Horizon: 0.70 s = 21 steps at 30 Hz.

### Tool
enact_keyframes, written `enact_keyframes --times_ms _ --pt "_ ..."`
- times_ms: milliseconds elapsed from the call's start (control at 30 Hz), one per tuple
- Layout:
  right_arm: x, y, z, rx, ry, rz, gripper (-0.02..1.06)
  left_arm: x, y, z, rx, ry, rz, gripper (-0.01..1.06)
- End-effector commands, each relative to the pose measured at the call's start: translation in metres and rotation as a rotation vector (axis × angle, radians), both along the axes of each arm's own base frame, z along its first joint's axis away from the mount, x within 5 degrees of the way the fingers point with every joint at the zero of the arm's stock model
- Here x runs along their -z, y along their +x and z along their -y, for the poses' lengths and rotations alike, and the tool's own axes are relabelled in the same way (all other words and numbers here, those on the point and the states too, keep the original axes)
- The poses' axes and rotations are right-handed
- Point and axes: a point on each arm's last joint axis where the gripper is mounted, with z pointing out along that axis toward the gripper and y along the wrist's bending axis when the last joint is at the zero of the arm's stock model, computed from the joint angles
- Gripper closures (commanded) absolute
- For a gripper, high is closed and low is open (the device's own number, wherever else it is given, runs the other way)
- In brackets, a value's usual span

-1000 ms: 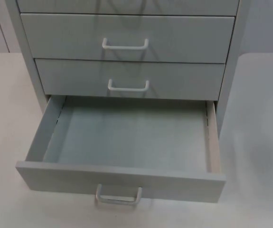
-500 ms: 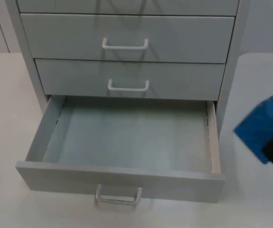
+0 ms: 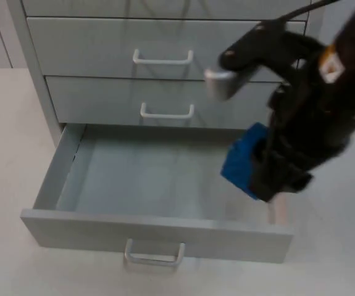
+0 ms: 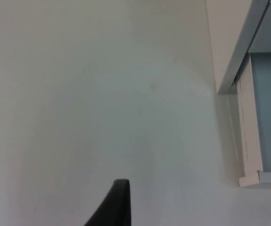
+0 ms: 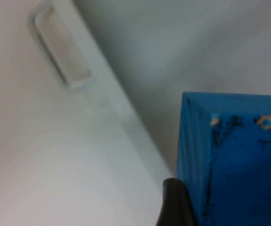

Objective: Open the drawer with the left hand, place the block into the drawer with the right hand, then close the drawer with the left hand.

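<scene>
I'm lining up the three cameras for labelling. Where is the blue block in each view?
Top view: the block hangs in the right gripper over the open drawer's right side.
Left wrist view: not in it.
Right wrist view: block close up, above the drawer.
Shared landmark: the open drawer.

Surface: white table top, across the frame.
On it: grey drawer cabinet, upper centre of frame.

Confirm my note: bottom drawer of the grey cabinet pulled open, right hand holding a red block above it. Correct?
Not quite: the block is blue, not red, as the top view shows. The rest holds: the grey cabinet's bottom drawer is open, and the right hand holds the block above it.
</scene>
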Motion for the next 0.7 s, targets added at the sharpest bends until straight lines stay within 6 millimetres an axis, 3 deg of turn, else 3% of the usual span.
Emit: enact_keyframes --times_ms 0,200,300,333,400,667 --pt "0.011 0.018 -0.019 -0.024 0.003 0.025 1.05 0.000 -0.001 0.002 0.000 -0.021 0.007 0.00" --pt "0.034 0.030 -0.032 -0.009 0.019 0.022 0.93 0.000 -0.001 0.002 0.000 -0.021 0.007 0.00" --pt "0.047 0.034 -0.036 0.006 0.027 0.015 0.62 0.000 -0.001 0.002 0.000 -0.021 0.007 0.00" --pt "0.047 0.034 -0.036 0.006 0.027 0.015 0.62 0.000 -0.001 0.002 0.000 -0.021 0.007 0.00" --pt "0.050 0.034 -0.037 0.008 0.030 0.015 0.47 0.000 -0.001 0.002 0.000 -0.021 0.007 0.00" --pt "0.047 0.034 -0.036 0.008 0.030 0.016 0.44 0.000 -0.001 0.002 0.000 -0.021 0.007 0.00"
